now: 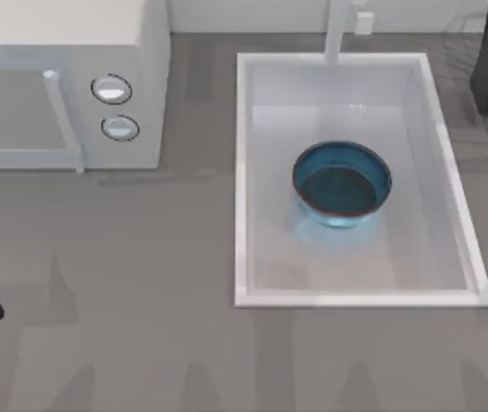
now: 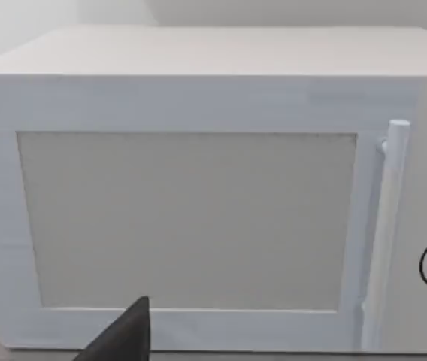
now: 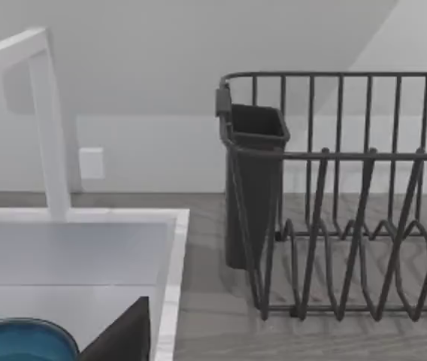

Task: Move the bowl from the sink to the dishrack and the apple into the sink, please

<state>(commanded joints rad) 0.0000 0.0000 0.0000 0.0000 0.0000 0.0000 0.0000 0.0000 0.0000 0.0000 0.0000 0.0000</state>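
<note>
The bowl (image 1: 342, 184) sits upright inside the sink (image 1: 244, 172), near its middle, below the faucet (image 1: 337, 30). The dishrack (image 3: 349, 226) stands on the desk (image 1: 141, 300) just beside the sink's right rim. My left arm faces the microwave (image 2: 191, 203). I cannot tell how my jaws stand on either arm.

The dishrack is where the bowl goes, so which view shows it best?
The right wrist view: the dishrack stands beside the sink, wires plain. The top view catches its edge; the left wrist view faces the microwave.
</note>
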